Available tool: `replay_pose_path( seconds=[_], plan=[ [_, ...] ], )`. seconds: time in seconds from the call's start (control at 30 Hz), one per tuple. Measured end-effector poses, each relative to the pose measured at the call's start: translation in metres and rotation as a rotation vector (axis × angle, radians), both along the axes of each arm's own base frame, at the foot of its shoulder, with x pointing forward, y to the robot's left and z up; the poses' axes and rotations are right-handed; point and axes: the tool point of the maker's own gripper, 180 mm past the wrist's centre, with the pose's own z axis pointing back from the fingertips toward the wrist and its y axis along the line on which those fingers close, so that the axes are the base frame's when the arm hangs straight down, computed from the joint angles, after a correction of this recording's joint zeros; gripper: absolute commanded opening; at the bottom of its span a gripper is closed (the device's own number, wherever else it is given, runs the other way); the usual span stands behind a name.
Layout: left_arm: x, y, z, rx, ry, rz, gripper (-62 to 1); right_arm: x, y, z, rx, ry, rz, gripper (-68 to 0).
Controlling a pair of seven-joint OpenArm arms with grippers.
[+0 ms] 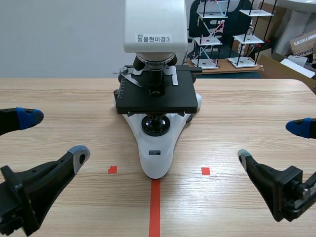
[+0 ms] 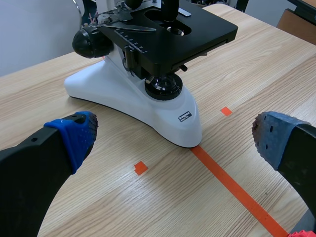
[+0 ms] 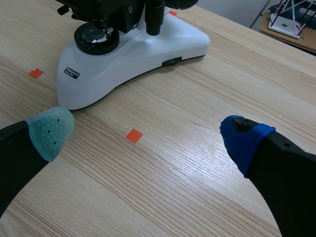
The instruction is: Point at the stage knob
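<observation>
Black finish is used throughout. Left gripper (image 1: pixel 54 137): thick curved fingers (image 1: pixel 47 172), tipped with one blue and one grey dotted pad. Right gripper (image 1: pixel 271 142): same build, pads (image 1: pixel 299 128) coloured blue and pale green.

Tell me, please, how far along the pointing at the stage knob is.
Nothing looks done yet. The left gripper and right gripper hang open at either side, clear of the microscope. The stage knob has no finger near it. Left: one arm must approach and point at it.
</observation>
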Motion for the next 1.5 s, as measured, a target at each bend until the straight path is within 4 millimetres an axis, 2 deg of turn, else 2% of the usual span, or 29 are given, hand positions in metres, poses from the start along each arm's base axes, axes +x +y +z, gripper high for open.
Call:
replay_pose_path(
  seconds=[0.97,1.0,1.03,1.13,1.2,1.23,1.4,1.5],
  plan=[
    [0.0,0.0,0.0,0.0,0.0,0.0,1.4,0.0,0.0,0.0,0.0,0.0,0.0,0.4],
    [0.0,0.0,0.0,0.0,0.0,0.0,1.4,0.0,0.0,0.0,-0.001,0.0,0.0,-3.3],
    [0.0,0.0,0.0,0.0,0.0,0.0,1.4,0.0,0.0,-0.001,-0.012,-0.001,0.003,-11.6],
    [0.0,0.0,0.0,0.0,0.0,0.0,1.4,0.001,-0.005,-0.004,-0.052,0.003,-0.011,-45.5],
    [0.0,0.0,0.0,0.0,-0.001,0.0,1.4,0.004,-0.007,-0.008,-0.091,0.013,-0.006,-65.5],
    [0.0,0.0,0.0,0.0,-0.001,0.0,1.4,0.007,-0.008,-0.009,-0.102,0.011,-0.006,-67.8],
    [0.0,0.0,0.0,0.003,-0.001,-0.001,1.4,0.031,-0.025,-0.007,-0.093,-0.042,-0.053,-67.8],
    [0.0,0.0,0.0,0.003,-0.001,-0.001,1.4,0.045,-0.034,-0.018,-0.083,-0.037,-0.067,-67.8]
  ],
)
